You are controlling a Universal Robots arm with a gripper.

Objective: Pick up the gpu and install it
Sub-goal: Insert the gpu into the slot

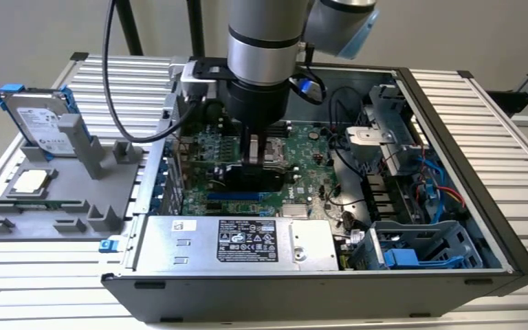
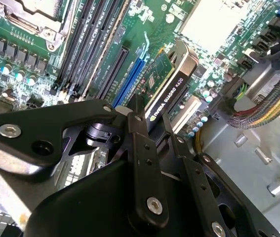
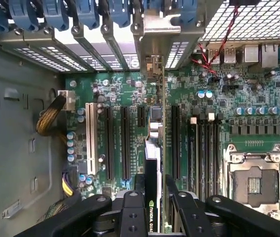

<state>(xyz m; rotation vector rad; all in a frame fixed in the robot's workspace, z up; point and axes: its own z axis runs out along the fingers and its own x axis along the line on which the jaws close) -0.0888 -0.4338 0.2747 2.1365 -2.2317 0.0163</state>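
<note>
Progress reads as well past the pick-up, and you can check that view by view.

In the exterior view the arm reaches straight down into the open computer case [image 1: 484, 206], and the gripper [image 1: 260, 152] hangs low over the green motherboard [image 1: 310, 172]. A dark block sits right under it, which I take to be the gpu [image 1: 245, 180], already inside the case. On the exterior view's left, the grey fixture tray [image 1: 25, 220] carries the hard drive [image 1: 36, 117] with blue rails, upright, and other parts.

In the second wrist view the gripper [image 2: 150, 114] has its black fingers [image 2: 139, 132] pinched on the gpu [image 2: 172, 81], one on each face. The card stands on edge over the motherboard [image 2: 26, 49], close beside the blue slot [image 2: 132, 74]. You cannot tell here whether its lower edge is in a slot.

In the first wrist view the gripper [image 3: 152, 183] clamps the gpu [image 3: 153, 163] edge-on, and the card runs along the slot rows toward the rear of the case. Its metal bracket [image 3: 155, 29] lies up among the blue slot-cover latches [image 3: 46, 15]. The card looks lined up and at or near its slot, but full seating does not show, and the grip is not yet let go.
</note>
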